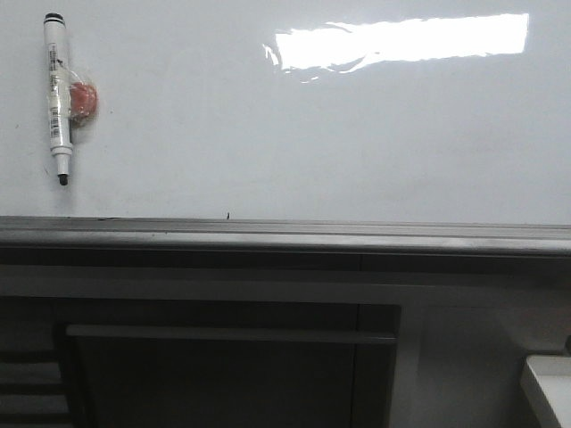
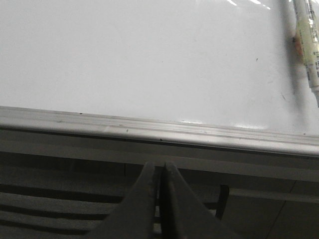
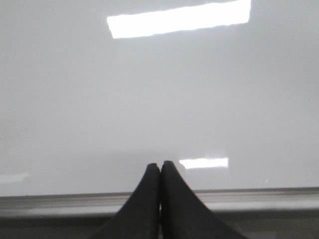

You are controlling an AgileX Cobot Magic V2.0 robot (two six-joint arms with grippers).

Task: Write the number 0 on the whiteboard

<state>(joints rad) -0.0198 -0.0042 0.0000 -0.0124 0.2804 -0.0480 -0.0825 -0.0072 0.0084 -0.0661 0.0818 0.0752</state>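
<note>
The marker (image 1: 60,96) hangs at the whiteboard's (image 1: 294,143) far left, ready for pickup. Left gripper (image 2: 159,172) and right gripper (image 3: 160,169) are clenched, empty.

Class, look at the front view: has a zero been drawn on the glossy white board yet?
No, the glossy white whiteboard carries only a white marker pen.

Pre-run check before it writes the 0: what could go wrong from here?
1. The marker hangs on the whiteboard at its upper left, uncapped and tip down; both the left gripper and the right gripper are shut and empty, so a pickup comes first.
2. It seems held only by a small red holder; a bump could drop it.
3. Glare may hide thin strokes.
</note>
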